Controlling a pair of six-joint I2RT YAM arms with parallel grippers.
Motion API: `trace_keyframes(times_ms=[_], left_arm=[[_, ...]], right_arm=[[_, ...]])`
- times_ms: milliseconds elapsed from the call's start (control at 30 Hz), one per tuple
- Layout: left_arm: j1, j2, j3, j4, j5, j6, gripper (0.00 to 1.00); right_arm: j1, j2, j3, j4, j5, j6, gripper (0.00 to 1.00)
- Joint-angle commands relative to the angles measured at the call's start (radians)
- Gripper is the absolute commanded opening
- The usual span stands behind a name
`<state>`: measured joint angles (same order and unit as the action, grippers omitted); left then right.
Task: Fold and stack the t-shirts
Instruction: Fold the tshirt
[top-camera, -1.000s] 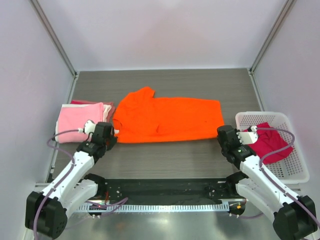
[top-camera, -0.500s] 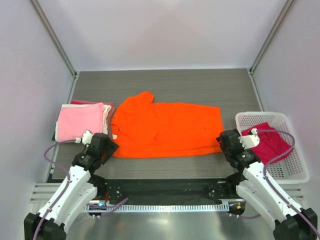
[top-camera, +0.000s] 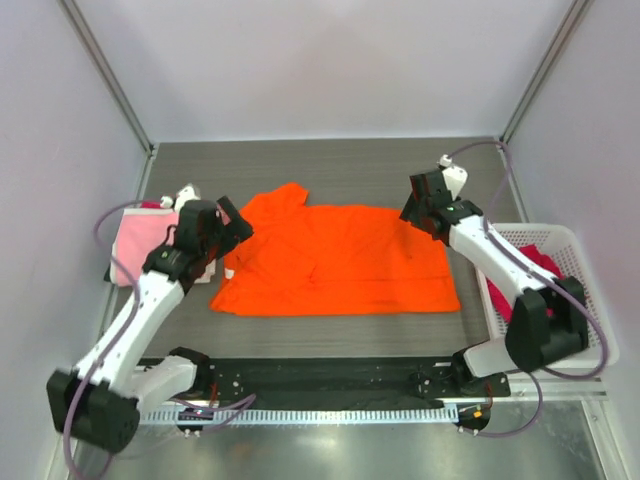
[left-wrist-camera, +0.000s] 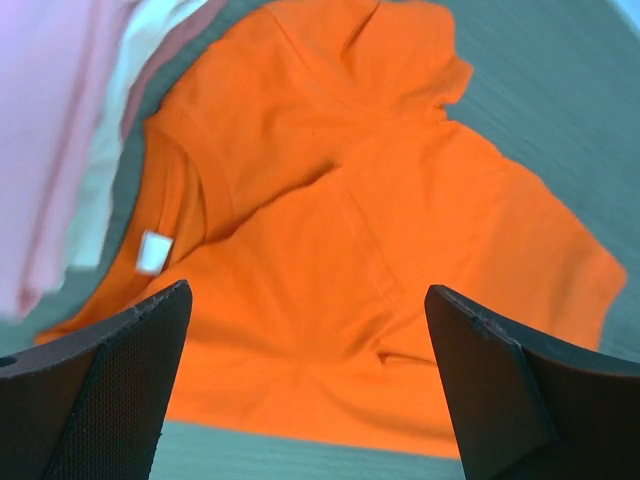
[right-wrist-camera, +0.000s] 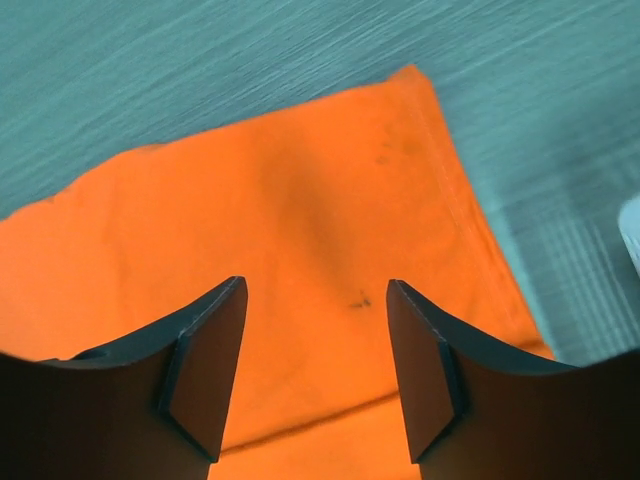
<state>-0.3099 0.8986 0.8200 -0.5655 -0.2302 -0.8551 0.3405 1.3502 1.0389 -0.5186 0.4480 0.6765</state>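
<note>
Orange tee spread flat on the tabletop, ready for folding.
Both sets of jaws stand released and empty. The left jaws are over the collar end and the right jaws over the far hem corner, apparently placed to take opposite ends for a fold. The tee lies beneath and between them, beside the folded pink stack. A red tee waits in the basket.

The orange t-shirt is lying flat in the middle, collar pointing left. The light pink t-shirt is sitting folded just beside it. The magenta t-shirt is lying bunched far right.
</note>
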Motion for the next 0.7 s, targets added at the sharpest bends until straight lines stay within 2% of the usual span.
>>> trace_keyframes(times_ms=[0, 167, 400, 433, 533, 667], left_arm=[[0.02, 0.248, 0.131, 0.113, 0.054, 0.116, 0.99], [0.068, 0.595, 0.323, 0.206, 0.124, 0.11, 0.99], [0.159, 0.974, 0.672, 0.194, 0.14, 0.142, 0.95], [0.17, 1.005, 0.753, 0.175, 0.156, 0.14, 0.95], [0.201, 1.121, 0.846, 0.167, 0.195, 0.12, 0.94], [0.206, 1.201, 0.869, 0.193, 0.212, 0.133, 0.94]], right_arm=[[-0.043, 0.157, 0.113, 0.012, -0.081, -0.167, 0.63], [-0.118, 0.315, 0.228, 0.043, -0.066, -0.189, 0.59], [-0.204, 0.467, 0.306, 0.086, -0.078, -0.195, 0.54], [-0.208, 0.495, 0.315, 0.103, -0.078, -0.196, 0.54], [-0.23, 0.538, 0.351, 0.103, -0.11, -0.203, 0.54], [-0.241, 0.557, 0.323, 0.121, -0.135, -0.198, 0.56]])
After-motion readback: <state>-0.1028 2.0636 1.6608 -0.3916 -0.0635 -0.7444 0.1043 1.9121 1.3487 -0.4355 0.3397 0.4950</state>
